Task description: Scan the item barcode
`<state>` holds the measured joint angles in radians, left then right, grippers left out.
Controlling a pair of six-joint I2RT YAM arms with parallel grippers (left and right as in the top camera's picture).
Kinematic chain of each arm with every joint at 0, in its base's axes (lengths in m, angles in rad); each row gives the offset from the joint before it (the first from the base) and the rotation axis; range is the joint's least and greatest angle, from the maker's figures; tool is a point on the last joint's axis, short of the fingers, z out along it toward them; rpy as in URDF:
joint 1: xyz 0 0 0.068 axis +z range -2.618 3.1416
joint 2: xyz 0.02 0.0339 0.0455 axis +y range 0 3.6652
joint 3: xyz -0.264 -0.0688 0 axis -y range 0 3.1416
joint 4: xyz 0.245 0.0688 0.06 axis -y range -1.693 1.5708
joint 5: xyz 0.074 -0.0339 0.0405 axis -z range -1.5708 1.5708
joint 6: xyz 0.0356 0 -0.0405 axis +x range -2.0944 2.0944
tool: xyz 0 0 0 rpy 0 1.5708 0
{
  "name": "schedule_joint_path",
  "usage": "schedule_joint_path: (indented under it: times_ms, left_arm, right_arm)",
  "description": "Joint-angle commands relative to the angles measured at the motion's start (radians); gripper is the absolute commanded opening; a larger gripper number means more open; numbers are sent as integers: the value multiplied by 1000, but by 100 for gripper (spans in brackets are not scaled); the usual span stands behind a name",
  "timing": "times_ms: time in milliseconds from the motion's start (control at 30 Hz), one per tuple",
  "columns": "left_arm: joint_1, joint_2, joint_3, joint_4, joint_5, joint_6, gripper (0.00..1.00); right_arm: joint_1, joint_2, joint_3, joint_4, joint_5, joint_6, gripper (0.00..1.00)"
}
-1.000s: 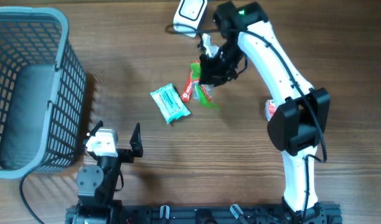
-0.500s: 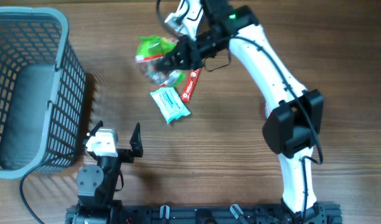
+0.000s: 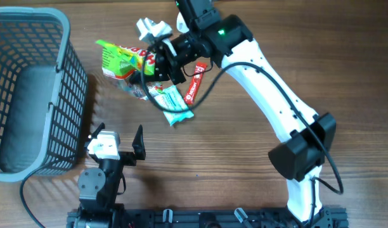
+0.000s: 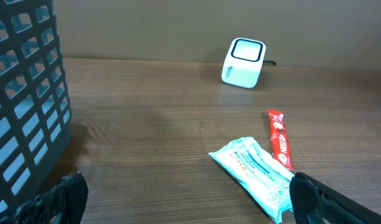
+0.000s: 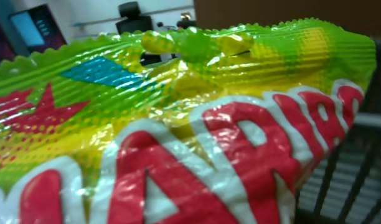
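A green and yellow sweet bag with red letters (image 3: 125, 59) hangs above the table, just right of the basket. My right gripper (image 3: 156, 62) is shut on its right end. In the right wrist view the bag (image 5: 178, 124) fills the frame and hides the fingers. The white barcode scanner (image 4: 243, 62) stands at the far side of the table; in the overhead view the right arm mostly covers it. At the near left my left gripper (image 3: 118, 144) rests wide open and holds nothing, and its dark fingertips (image 4: 65, 198) frame bare wood.
A grey mesh basket (image 3: 61, 88) takes up the left side, and its wall shows in the left wrist view (image 4: 22, 112). A teal packet (image 3: 174, 104) and a red stick sachet (image 3: 194, 82) lie mid-table, below the right arm.
The right arm has swung left from near the scanner, carrying the bag over the other items toward the basket. The left arm has not moved.
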<state>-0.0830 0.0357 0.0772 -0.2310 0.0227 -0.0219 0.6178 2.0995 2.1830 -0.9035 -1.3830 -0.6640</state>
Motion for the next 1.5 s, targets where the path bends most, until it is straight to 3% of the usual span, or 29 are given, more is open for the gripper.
schedule_joint_path:
  times_ms: [0, 200, 233, 300, 333, 367, 400, 500, 533, 567, 633, 667, 733, 867, 933, 1033, 1133, 1200, 1300, 1467]
  left_arm:
    - [2, -3, -6, 3, -9, -13, 100]
    - [2, -3, -6, 3, -9, -13, 100]
    - [2, -3, -6, 3, -9, -13, 100]
    - [2, -3, -6, 3, -9, -13, 100]
    - [2, -3, -6, 3, -9, -13, 100]
    - [2, -3, -6, 3, -9, -13, 100]
    - [2, -3, -6, 3, -9, -13, 100]
    - [2, -3, -6, 3, -10, -13, 100]
    - [2, -3, -6, 3, -9, -13, 100]
    - [2, -3, -6, 3, -10, -13, 100]
    - [2, -3, -6, 3, -9, -13, 100]
    - [2, -3, -6, 3, -9, -13, 100]
    - [2, -3, -6, 3, -9, -13, 100]
    - [2, -3, -6, 3, -9, -13, 100]
    - [2, -3, -6, 3, -9, -13, 100]
    - [2, -3, -6, 3, -9, -13, 100]
    - [2, -3, -6, 4, -12, -9, 100]
    - [3, -3, -6, 47, -111, 110, 100]
    - [3, -3, -6, 60, -121, 150, 100]
    - [2, -3, 4, 492, 37, 202, 100]
  right_arm:
    - [6, -22, 16, 4, -61, -145, 7]
    - [6, -22, 16, -18, 110, -84, 5]
    - [6, -22, 16, -22, 158, -62, 11]
    - [6, -22, 16, -19, 254, 18, 89]
    - [6, -22, 16, -18, 274, 30, 88]
    - [6, -22, 16, -10, 288, 45, 67]
    - [6, -22, 16, 4, 316, 73, 9]
    - [6, -22, 16, 9, 468, 227, 5]
    - [6, -22, 16, 0, 593, 304, 16]
    - [6, -22, 16, -12, 729, 356, 40]
    - [6, -16, 16, -39, 949, 380, 77]
    - [6, -7, 16, -51, 1059, 385, 88]
    - [-6, 35, 16, -71, 1227, 511, 100]
    - [-36, 89, 16, -236, 1181, 853, 100]
    - [-35, 90, 16, -309, 1157, 785, 100]
    - [-34, 91, 14, -389, 1189, 555, 100]
    - [-34, 91, 14, -415, 1227, 555, 100]
    - [-34, 90, 14, -426, 1226, 559, 100]
    - [-34, 90, 14, -447, 1199, 557, 100]
    - [-24, 90, 14, -418, 1060, 367, 100]
